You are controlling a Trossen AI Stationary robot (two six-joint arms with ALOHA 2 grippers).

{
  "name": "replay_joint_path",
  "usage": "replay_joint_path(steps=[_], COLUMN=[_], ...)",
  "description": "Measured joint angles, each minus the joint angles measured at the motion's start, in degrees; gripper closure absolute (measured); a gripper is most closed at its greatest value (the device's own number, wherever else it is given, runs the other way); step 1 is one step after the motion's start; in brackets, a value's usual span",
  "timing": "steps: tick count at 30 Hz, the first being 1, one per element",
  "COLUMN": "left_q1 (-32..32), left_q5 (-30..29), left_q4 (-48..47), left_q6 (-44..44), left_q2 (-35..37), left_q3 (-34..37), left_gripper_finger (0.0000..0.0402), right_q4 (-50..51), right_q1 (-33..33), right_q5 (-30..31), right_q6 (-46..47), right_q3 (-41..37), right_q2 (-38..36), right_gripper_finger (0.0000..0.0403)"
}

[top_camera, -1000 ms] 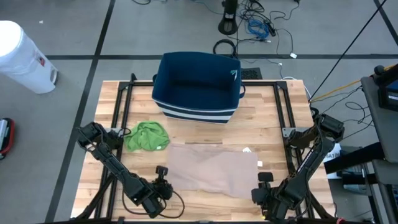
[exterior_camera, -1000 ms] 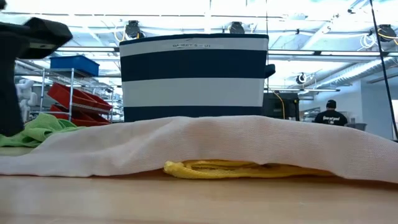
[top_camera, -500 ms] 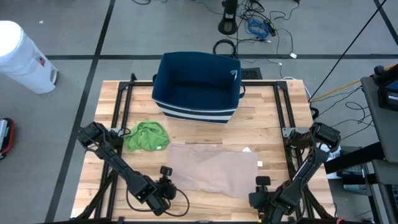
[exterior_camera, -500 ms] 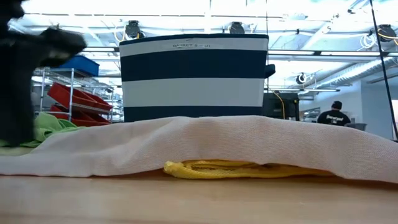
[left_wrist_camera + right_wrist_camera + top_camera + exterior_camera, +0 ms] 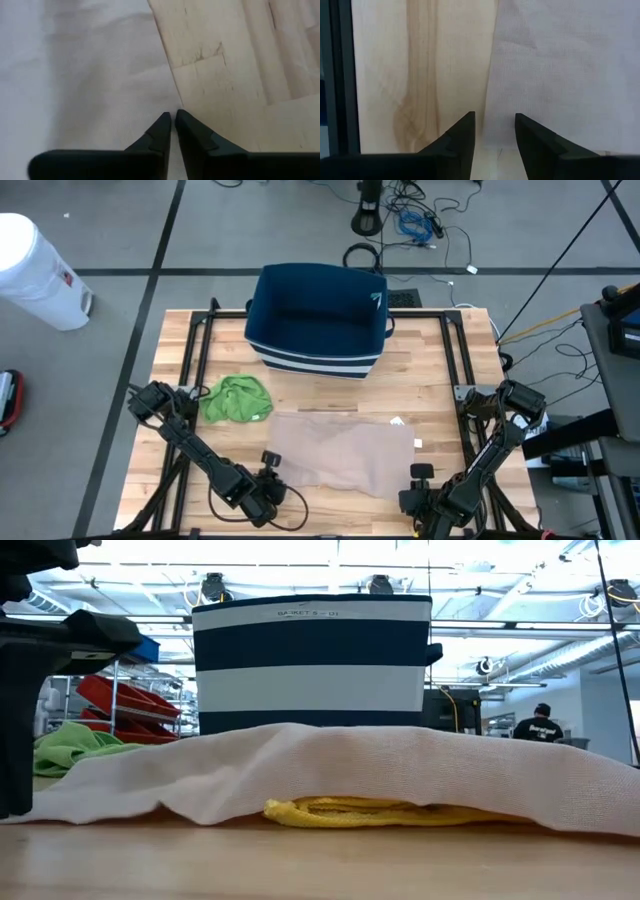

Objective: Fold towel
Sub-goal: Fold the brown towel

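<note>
Lying flat across the middle of the wooden table, the beige towel spreads toward the near edge, covering a yellow cloth in the low view. At its 7 o'clock corner the left gripper has its fingers drawn narrow, nearly touching, at the towel's edge. At 5 o'clock the right gripper straddles the towel's edge, fingers partly apart. A green cloth lies at 10 o'clock, a navy striped basket at 12.
</note>
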State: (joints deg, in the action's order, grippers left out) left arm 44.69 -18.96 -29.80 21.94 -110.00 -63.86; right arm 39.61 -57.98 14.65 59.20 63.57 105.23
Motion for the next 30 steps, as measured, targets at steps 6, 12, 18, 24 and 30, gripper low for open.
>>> replay_joint_path(steps=[6,12,18,24,30], left_q1=[0.4,1.4,1.9,1.1,0.6], left_q5=[1.6,5.8,6.5,4.3,4.3], left_q4=[-0.6,-2.4,-4.5,-4.6,-5.7], left_q6=[-1.6,-1.8,-1.3,-0.5,-0.1], left_q2=[0.3,2.6,4.7,6.7,9.5], left_q3=[0.0,0.2,0.5,0.4,0.4], left_gripper_finger=[0.0397,0.0399,0.0400,0.0401,0.0391], right_q4=[0.1,0.2,0.6,0.9,0.5], right_q1=[0.0,-0.1,-0.2,-0.2,-0.3], right_q5=[0.0,-0.2,-1.2,-1.1,1.4], right_q6=[-0.5,-0.5,-1.4,-0.8,-0.4], right_q3=[0.0,0.0,0.0,0.0,0.0], right_q2=[0.0,0.0,0.0,-0.6,-0.6], right_gripper_finger=[0.0300,0.0318,0.0322,0.0296,0.0249])
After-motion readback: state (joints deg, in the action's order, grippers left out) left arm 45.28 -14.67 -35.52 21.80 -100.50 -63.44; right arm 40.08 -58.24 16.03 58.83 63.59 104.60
